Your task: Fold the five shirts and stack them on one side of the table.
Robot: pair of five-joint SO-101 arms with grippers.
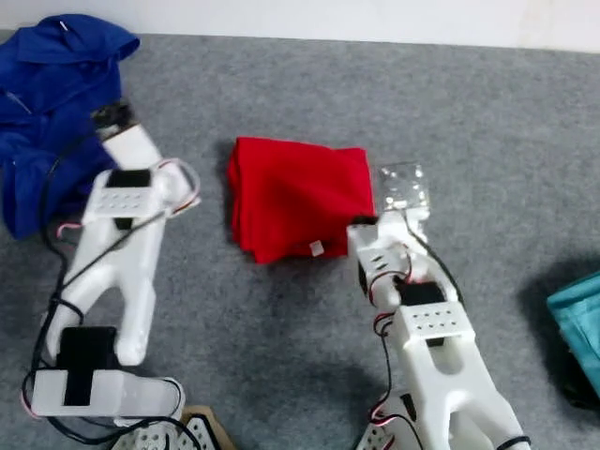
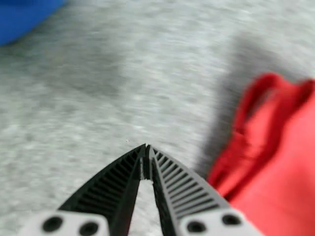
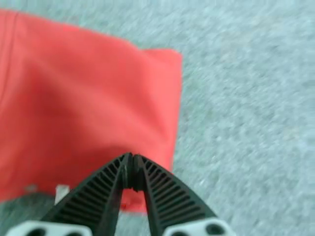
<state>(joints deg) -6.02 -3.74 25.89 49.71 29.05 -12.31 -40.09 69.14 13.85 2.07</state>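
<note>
A red shirt [image 1: 300, 197] lies folded into a rectangle at the middle of the grey table [image 1: 281, 319]; a small white tag shows at its near edge. My left gripper [image 1: 114, 114] hovers left of it, beside a crumpled blue shirt [image 1: 47, 94]. In the left wrist view that gripper [image 2: 146, 148] is shut and empty over bare grey surface, with the red shirt [image 2: 275, 162] off to one side. My right gripper [image 1: 403, 187] is at the red shirt's right side. In the right wrist view it [image 3: 131, 158] is shut, tips just over the red shirt [image 3: 83, 103] near a corner.
The blue shirt [image 2: 24, 14] heaps up at the table's far left corner. A teal shirt [image 1: 579, 323] pokes in at the right edge. Bare grey surface stretches behind the red shirt and between the two arms.
</note>
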